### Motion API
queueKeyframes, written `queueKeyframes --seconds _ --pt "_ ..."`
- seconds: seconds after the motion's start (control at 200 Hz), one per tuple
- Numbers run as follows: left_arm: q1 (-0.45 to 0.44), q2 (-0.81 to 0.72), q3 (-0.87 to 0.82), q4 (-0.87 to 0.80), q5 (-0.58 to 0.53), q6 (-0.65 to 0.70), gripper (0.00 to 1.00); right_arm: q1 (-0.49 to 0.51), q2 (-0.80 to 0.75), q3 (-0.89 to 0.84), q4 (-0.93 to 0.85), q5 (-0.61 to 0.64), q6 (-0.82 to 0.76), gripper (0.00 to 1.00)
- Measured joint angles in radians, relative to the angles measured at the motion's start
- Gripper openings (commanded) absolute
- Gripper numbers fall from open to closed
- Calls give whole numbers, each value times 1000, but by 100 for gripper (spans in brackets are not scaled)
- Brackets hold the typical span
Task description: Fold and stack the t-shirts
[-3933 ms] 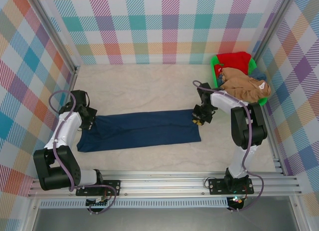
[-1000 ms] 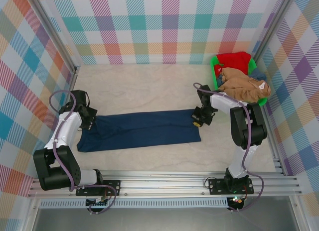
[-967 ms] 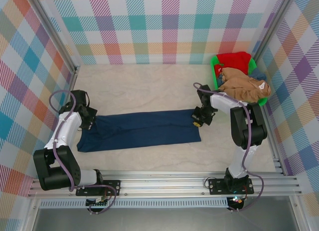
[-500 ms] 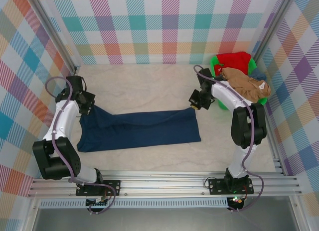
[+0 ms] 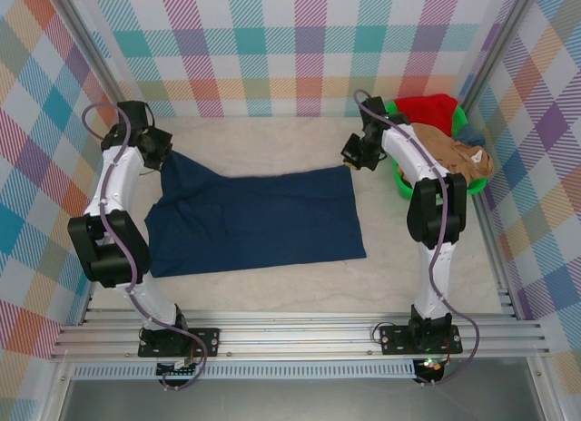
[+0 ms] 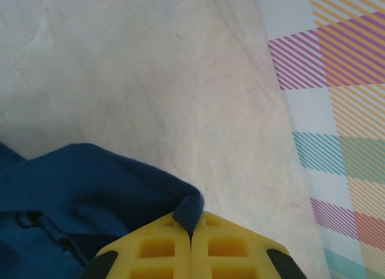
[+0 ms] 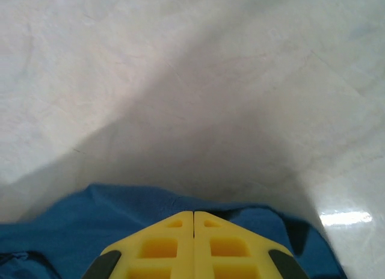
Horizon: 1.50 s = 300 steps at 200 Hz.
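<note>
Counter surface (image 5: 272, 140), pale and faintly marbled, is enclosed by walls (image 5: 300, 49) printed in pastel plaid. Across its middle a navy t-shirt (image 5: 259, 221) is spread as a broad, roughly rectangular sheet of soft matte knit. The near hem is laid on the counter, while the two far corners are held up, the left one drawn into a peak toward the left wall. At the far right a bright green plastic basket (image 5: 399, 180) is set against the wall, and in it a crumpled tan shirt (image 5: 449, 153) is heaped in front of a red shirt (image 5: 427, 108). The left jaws are closed tight on the shirt's far left corner: in the left wrist view a rolled lip of navy cloth (image 6: 90, 189) is pinched between the yellow waffle-moulded pads (image 6: 156, 249). The right jaws are likewise pressed together, their yellow pads (image 7: 156, 246) meeting at a thin seam, with the shirt's far right corner (image 7: 66, 231) gripped.
</note>
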<state>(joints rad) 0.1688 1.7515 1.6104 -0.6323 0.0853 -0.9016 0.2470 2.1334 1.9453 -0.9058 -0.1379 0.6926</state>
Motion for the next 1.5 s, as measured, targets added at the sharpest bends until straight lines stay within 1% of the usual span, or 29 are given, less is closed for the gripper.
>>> queueKeyframes --seconds 0.115,0.255,0.38,0.525,0.71,0.9,1.105,1.32,1.5 --pt "0 3 23 -4 5 13 0 -6 26 45 -10 -25 -5 0" --pt "0 1 10 -13 14 29 0 -8 30 24 -13 -46 -13 0" --pt "0 -32 -68 -31 19 37 0 -8 28 -42 -8 -63 -17 0" --pt "0 -114 -172 -84 16 46 0 -8 7 -136 -9 -64 -24 0" --pt "0 -243 -219 -176 -25 66 0 -12 -86 -245 -8 -55 -29 0" --pt "-1 -351 -288 -240 -61 87 0 -12 -144 -282 -8 -53 -44 0" --pt "-3 -394 -406 -291 -80 97 0 -12 -145 -294 -10 -46 -65 0" --pt "-5 -417 -449 -314 -114 117 0 -13 -145 -330 -12 -42 -81 0" --pt "-5 -459 -500 -341 -174 142 0 -15 -151 -378 -18 -27 -90 0"
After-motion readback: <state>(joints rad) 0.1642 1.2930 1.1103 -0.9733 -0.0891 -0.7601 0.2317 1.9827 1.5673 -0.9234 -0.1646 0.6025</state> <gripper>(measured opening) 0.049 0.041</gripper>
